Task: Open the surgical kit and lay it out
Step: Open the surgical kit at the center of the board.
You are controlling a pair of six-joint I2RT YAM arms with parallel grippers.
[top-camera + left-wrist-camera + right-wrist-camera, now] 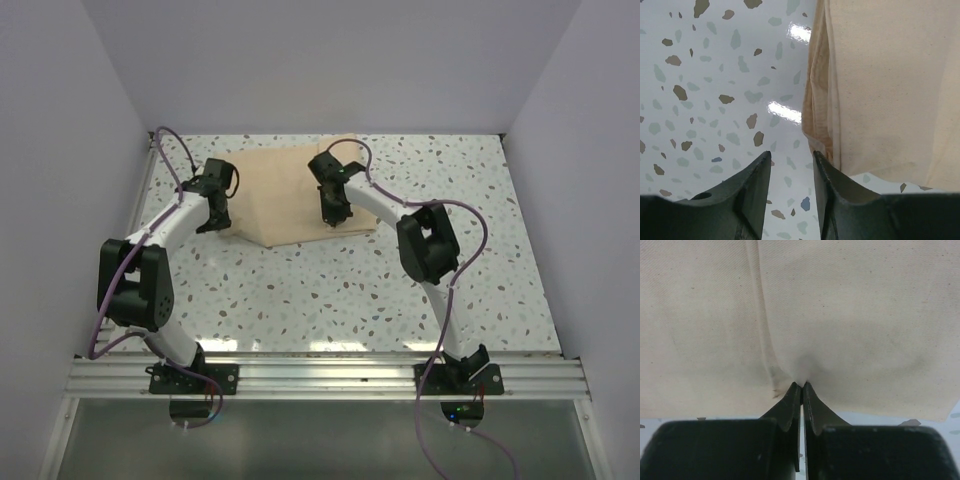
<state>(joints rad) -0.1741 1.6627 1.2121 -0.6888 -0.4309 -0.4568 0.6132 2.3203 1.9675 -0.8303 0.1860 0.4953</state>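
The beige-tan cloth wrap (290, 195) lies folded at the back middle of the table. My right gripper (331, 218) is on its near right part, shut and pinching a fold of the cloth (840, 315) at its tips (802, 386). My left gripper (212, 222) is at the wrap's left edge, open and empty, with its right finger (830, 180) just beside the layered cloth edge (822, 115). No steel tray, tweezers or scissors are in view.
The speckled tabletop (330, 290) spreads around the wrap. White walls close in the left, back and right sides. A metal rail (320, 375) with both arm bases runs along the near edge.
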